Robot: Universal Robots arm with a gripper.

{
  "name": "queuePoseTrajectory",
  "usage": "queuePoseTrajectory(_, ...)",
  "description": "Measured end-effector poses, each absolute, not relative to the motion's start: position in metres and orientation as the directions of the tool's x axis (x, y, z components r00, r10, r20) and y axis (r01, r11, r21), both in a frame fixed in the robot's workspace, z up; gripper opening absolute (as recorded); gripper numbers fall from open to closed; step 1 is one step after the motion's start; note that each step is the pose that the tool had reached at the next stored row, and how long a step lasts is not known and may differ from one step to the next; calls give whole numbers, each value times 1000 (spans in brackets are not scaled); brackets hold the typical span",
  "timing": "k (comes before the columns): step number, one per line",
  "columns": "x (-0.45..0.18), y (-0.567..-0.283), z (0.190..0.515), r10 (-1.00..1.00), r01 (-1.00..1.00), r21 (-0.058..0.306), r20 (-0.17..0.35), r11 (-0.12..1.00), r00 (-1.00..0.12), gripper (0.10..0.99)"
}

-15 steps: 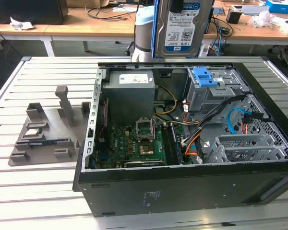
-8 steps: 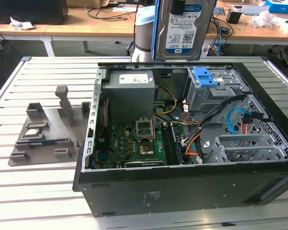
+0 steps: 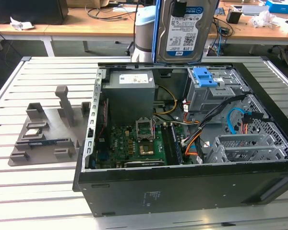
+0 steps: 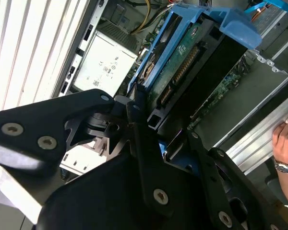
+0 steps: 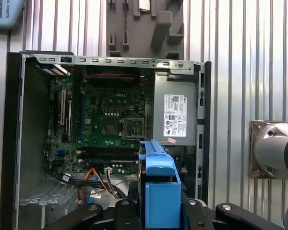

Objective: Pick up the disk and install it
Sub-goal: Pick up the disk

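The gripper (image 4: 156, 125) is clenched on the disk (image 3: 185, 28) - its black fingers (image 4: 134, 117) pinch the bright blue carrier frame from both sides. The drive hangs upright, label showing, lifted above the far side of the open computer case (image 3: 182, 191). Below it sit the blue latch (image 3: 205, 76) and, to the exterior view's left, the grey power supply (image 3: 132, 84). A grey fixture tray (image 3: 48, 129) lies on the slatted table (image 3: 38, 191) - beside the case. A person's hand (image 4: 284, 139) shows in the second wrist view.

barcode label (image 3: 182, 43) on disk (image 3: 206, 28), white label (image 5: 175, 115) on PSU (image 5: 175, 84), txt unreadable
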State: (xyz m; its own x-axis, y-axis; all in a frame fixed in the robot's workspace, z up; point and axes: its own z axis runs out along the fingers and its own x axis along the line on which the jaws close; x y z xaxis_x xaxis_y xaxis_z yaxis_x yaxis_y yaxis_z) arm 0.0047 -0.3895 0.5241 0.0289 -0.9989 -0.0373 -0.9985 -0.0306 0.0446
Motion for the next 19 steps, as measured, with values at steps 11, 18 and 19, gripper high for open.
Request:
queuePoseTrajectory(11, 5, -406, 524, -999, -999, 45, -37, -31, 29, 365)
queuePoseTrajectory(18, 5, -416, 524, -999, -999, 45, -37, -31, 29, 365)
queuePoseTrajectory(19, 5, -417, 524, -999, -999, 45, -37, -31, 29, 365)
